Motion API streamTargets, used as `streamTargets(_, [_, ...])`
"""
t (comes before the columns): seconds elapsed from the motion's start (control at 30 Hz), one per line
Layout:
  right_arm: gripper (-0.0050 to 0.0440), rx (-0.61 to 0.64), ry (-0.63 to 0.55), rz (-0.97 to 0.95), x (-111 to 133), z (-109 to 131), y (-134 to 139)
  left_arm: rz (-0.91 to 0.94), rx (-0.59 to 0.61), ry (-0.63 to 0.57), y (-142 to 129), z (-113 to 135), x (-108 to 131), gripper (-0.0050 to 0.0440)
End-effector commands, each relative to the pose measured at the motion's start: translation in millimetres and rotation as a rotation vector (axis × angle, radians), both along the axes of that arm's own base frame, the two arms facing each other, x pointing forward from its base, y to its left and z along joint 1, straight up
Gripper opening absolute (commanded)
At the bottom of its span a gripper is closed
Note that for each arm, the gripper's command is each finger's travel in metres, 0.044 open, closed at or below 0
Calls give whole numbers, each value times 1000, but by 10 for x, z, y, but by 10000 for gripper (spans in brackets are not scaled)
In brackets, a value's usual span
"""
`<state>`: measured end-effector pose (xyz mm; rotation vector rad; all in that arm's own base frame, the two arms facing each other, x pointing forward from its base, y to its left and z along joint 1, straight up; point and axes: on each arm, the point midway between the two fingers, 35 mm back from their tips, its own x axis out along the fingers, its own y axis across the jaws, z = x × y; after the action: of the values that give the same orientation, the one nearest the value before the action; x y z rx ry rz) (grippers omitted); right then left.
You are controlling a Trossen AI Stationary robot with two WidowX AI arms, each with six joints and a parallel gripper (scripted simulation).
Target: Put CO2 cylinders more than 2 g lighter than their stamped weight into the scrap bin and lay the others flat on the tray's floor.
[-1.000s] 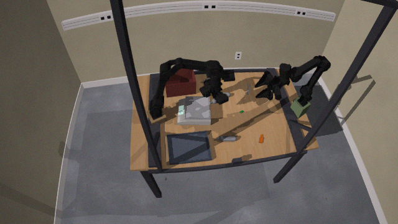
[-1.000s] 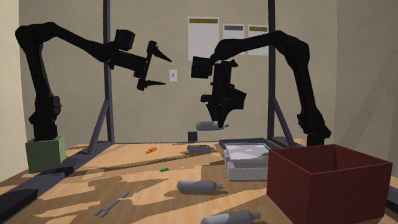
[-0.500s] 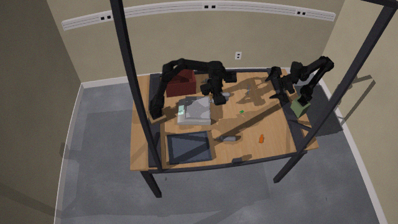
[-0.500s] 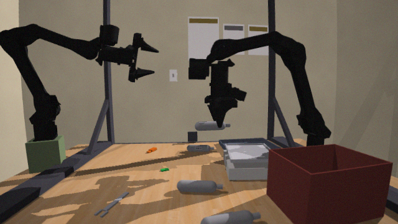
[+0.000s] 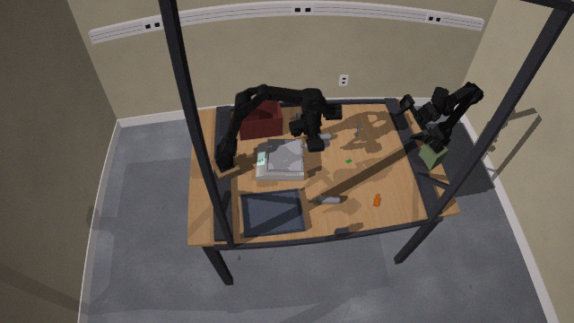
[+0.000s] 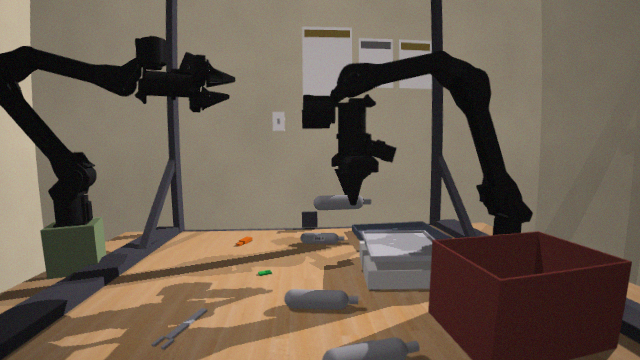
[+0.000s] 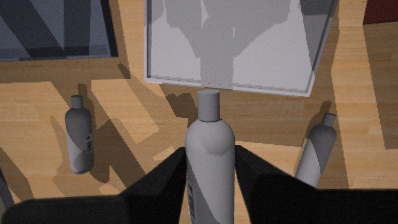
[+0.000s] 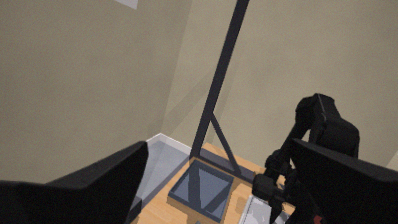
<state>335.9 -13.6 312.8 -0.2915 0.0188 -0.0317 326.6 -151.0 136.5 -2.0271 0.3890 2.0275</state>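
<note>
While your left gripper (image 5: pixel 316 148) (image 6: pixel 353 202) (image 7: pixel 210 152) pinches one grey metal cylinder (image 6: pixel 334 202) (image 7: pixel 212 165) near the white scale (image 5: pixel 284 157) (image 6: pixel 397 265) (image 7: pixel 235 55) (image 8: pixel 255 212), three wait on the table, none apparently sorted; your right gripper (image 6: pixel 233 86) (image 8: pixel 219 147) stands spread.

Grey, red and navy over warm wood grain

My jaws (image 6: pixel 353 200) are black against a plain grey cylinder (image 6: pixel 336 202) (image 7: pixel 210 165) with dark print; I see a dark red bin (image 5: pixel 262 127) (image 6: pixel 465 300), a navy tray (image 5: pixel 273 233) (image 7: pixel 114 45) (image 8: pixel 175 196), a light grey scale (image 5: pixel 280 176) (image 6: pixel 395 272) with a pale mint display (image 5: pixel 261 159), a bright orange piece (image 5: pixel 377 200) (image 6: pixel 244 241), a vivid green one (image 5: pixel 348 161) (image 6: pixel 265 273), and a tan, wood-grained worktop (image 5: pixel 359 179) (image 6: pixel 220 290) streaked with brown shadow.
</note>
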Motion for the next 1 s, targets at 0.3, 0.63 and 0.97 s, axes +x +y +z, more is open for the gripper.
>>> streamTargets(0.3, [440, 295, -83, 45, -230, 145, 147, -2, -11, -27, -8, 92, 16, -50])
streamTargets(0.63, [440, 294, -86, 27, -198, 210, 96, -5, -13, -32, 28, 105, -35, -50])
streamTargets(0.97, [440, 299, 134, -203, -81, -69, -604, -3, -11, -29, 324, 21, -441, -50])
